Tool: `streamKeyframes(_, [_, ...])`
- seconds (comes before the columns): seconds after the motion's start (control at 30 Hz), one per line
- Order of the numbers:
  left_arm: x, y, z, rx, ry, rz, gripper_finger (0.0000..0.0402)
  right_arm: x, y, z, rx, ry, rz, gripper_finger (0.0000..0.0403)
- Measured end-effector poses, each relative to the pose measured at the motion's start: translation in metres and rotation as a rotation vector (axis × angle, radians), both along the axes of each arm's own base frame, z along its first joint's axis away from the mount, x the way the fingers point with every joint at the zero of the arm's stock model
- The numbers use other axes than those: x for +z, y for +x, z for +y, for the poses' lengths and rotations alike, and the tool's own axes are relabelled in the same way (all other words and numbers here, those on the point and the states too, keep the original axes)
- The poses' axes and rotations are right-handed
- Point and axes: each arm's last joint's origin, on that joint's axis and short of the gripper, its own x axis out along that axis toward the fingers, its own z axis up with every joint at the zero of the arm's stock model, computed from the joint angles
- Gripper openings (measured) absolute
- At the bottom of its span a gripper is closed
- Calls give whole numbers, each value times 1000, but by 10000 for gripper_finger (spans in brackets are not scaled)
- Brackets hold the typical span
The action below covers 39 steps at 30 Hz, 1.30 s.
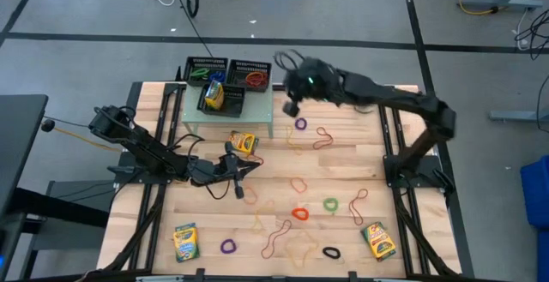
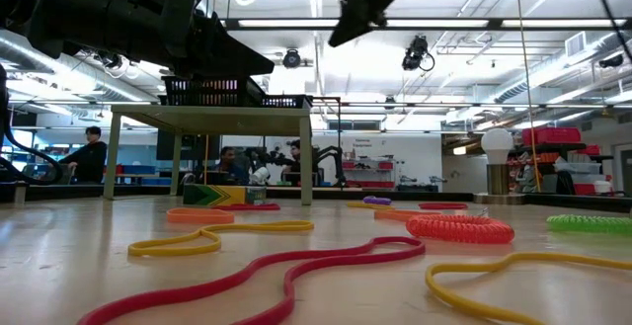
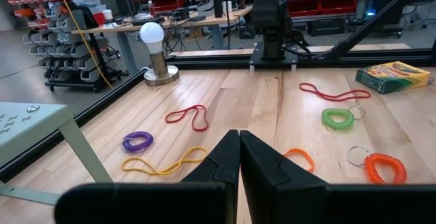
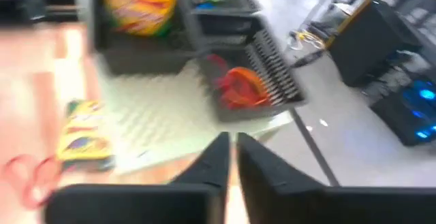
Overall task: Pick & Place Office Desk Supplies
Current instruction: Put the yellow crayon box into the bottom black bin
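Right pincer (image 1: 292, 106) empty beside mesh trays (image 1: 250, 75).

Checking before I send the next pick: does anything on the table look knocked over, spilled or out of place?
Nothing looks damaged or spilled. Rubber-band loops lie scattered on the wooden table, waiting to be picked. One crayon box stands tilted in a black mesh tray on the small stand; another lies beside that stand.

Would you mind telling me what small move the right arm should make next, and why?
Probably swing back over the table toward another loose item, such as the purple spiral coil keyring. The right gripper hangs beside the black mesh tray holding red and orange bands, its fingers nearly together with nothing between them.
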Motion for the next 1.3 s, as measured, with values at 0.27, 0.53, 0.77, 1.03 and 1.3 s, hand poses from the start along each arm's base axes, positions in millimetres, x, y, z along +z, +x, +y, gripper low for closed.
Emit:
streamKeyframes(0.27, [0, 0, 0, 0, 0, 0, 20, -68, -49, 65, 75, 47, -138, 20])
streamKeyframes(0.53, [0, 0, 0, 0, -1, -3, 20, -136, -87, 109, 157, 108, -363, 7])
streamKeyframes(0.77, [1, 0, 0, 0, -4, -9, 20, -162, -99, 122, 167, 149, -340, 13])
streamKeyframes(1.03, [2, 5, 12, 31, -88, -36, 20, -160, -99, 128, 185, 110, -355, 11])
streamKeyframes(1.3, [13, 25, 24, -80, -234, -58, 20, -157, -99, 128, 183, 94, -377, 15])
